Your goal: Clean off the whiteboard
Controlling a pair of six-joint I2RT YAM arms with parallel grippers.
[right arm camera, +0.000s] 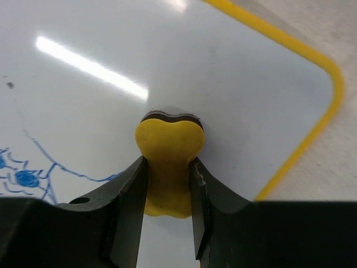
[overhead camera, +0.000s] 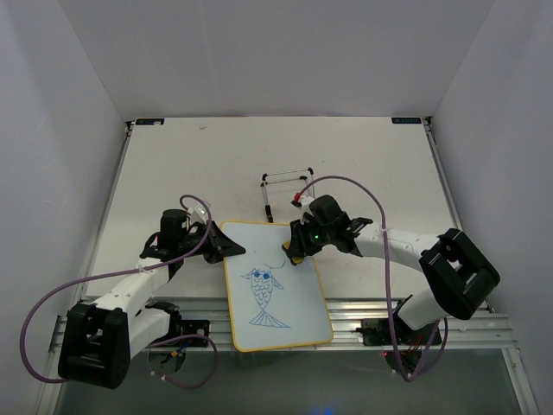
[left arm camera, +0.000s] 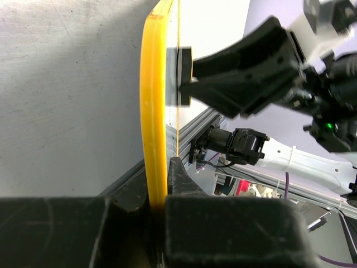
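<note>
1. We find one table (overhead camera: 173,173), white and matt, faintly scuffed, with white walls (overhead camera: 52,104) on three sides.
2. A small black label (overhead camera: 149,122) sits at its far left corner and a second label (overhead camera: 406,121) at the far right.
3. A thin wire stand (overhead camera: 285,184) rests on it just right of centre.
4. The whiteboard (overhead camera: 294,324) is held tilted over the near half, slightly turned. Its near end reaches over the metal rail (overhead camera: 363,309) at the table's near edge. It bears a blue fish (overhead camera: 263,298).
5. The stand is just beside the board's far edge; we cannot confirm contact.
</note>
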